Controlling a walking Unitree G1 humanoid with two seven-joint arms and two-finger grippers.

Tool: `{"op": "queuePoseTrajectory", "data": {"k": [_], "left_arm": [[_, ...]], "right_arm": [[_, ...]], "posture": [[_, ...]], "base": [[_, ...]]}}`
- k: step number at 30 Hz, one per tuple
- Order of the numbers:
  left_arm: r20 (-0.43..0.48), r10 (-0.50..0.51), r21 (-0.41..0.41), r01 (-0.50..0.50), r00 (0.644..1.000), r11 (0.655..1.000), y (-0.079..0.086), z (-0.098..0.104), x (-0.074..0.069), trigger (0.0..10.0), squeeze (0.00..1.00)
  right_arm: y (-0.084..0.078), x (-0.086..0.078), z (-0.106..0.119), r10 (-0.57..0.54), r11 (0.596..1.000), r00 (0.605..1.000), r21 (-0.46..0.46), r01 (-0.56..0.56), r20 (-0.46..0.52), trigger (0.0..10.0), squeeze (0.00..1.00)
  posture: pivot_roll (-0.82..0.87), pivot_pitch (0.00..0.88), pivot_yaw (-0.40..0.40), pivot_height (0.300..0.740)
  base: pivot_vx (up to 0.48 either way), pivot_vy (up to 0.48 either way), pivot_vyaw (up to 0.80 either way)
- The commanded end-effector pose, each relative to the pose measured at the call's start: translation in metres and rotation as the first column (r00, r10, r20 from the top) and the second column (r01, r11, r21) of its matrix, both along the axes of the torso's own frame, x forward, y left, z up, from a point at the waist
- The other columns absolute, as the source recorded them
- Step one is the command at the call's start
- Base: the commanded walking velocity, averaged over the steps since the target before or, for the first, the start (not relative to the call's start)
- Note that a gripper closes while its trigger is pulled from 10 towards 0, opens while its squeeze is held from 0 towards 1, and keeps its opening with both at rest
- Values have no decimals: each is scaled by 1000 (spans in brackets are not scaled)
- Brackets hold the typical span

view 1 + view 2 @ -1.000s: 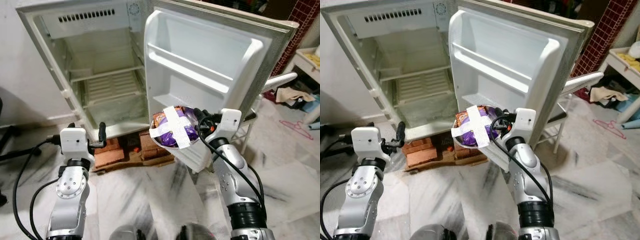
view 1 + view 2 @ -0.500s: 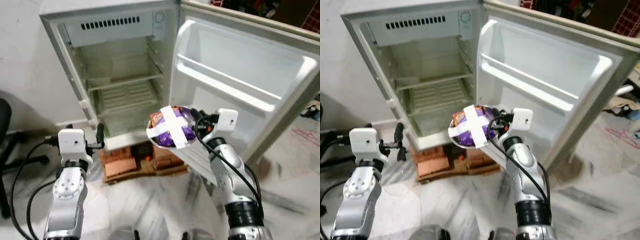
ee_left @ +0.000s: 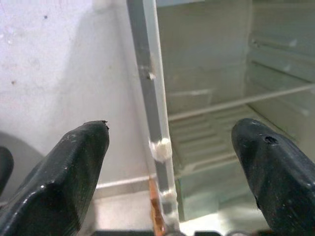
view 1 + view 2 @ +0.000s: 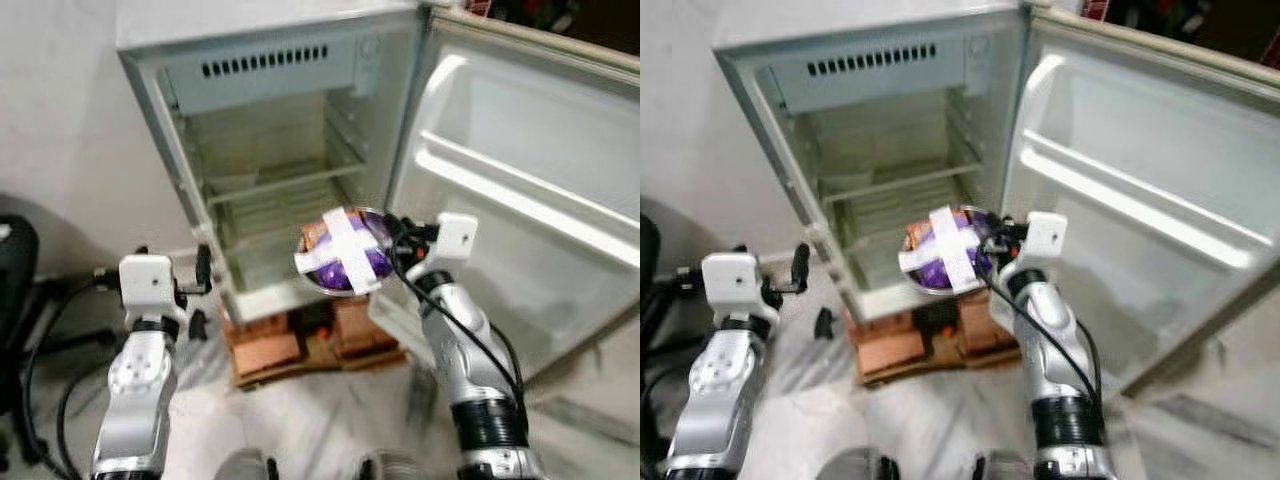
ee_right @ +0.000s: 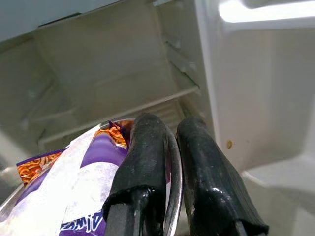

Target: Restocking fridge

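Swinging my head camera left had centred the fridge [image 4: 270, 150]; the bowl [image 4: 345, 252], taped over a purple noodle packet, hung before its lower shelf. Left wrist view: my left gripper [image 3: 172, 182] gaped wide, empty. Right wrist view: my right gripper [image 5: 172, 162] pinched the thin, probably slippery, metal rim; light load, I judged.

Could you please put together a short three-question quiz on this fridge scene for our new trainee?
1. True or false: the fridge door is open.
2. What does the right gripper hold: (a) bottle, (b) bowl, (c) nothing?
3. Are the left gripper fingers open or shut?

Key:
1. True.
2. (b): it pinches the rim of the bowl, which has a purple packet taped across it.
3. Open, with nothing between them.
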State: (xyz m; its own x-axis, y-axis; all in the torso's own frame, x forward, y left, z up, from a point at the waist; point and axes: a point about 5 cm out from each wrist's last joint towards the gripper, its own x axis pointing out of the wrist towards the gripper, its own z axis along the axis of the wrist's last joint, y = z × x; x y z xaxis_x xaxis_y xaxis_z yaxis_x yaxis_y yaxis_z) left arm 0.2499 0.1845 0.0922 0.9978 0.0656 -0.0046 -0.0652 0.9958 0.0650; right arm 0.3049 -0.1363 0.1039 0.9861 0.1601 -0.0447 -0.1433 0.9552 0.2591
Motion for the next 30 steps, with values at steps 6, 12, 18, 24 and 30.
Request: {"op": "queuePoseTrajectory", "data": {"k": [6,12,18,24,30], "left_arm": [[-37,8,-15,-9,999,1000,-2,-4,-4,10000,0],[-79,-24,-18,23,997,1000,2,-10,-21,10000,0],[-91,-31,-16,29,995,999,2,-12,-24,10000,0],[-94,-53,-28,50,994,998,-3,-12,-24,10000,0],[-98,-58,-40,55,993,998,-4,-12,-25,10000,0]], "right_arm": [[-9,3,5,-28,1000,999,-8,28,28,10000,0],[-11,4,6,-31,999,999,-15,32,36,10000,0],[-9,6,8,-26,999,998,-17,27,50,10000,0],[-9,8,10,-23,1000,998,-18,24,54,10000,0],[-13,7,10,-35,999,998,-23,36,56,10000,0]], "posture": [[86,53,0,740],[92,52,0,740],[98,51,-4,740],[95,53,-6,740],[91,60,-5,740]], "base": [[0,0,0],[0,0,0],[0,0,0],[0,0,283],[0,0,281]]}}
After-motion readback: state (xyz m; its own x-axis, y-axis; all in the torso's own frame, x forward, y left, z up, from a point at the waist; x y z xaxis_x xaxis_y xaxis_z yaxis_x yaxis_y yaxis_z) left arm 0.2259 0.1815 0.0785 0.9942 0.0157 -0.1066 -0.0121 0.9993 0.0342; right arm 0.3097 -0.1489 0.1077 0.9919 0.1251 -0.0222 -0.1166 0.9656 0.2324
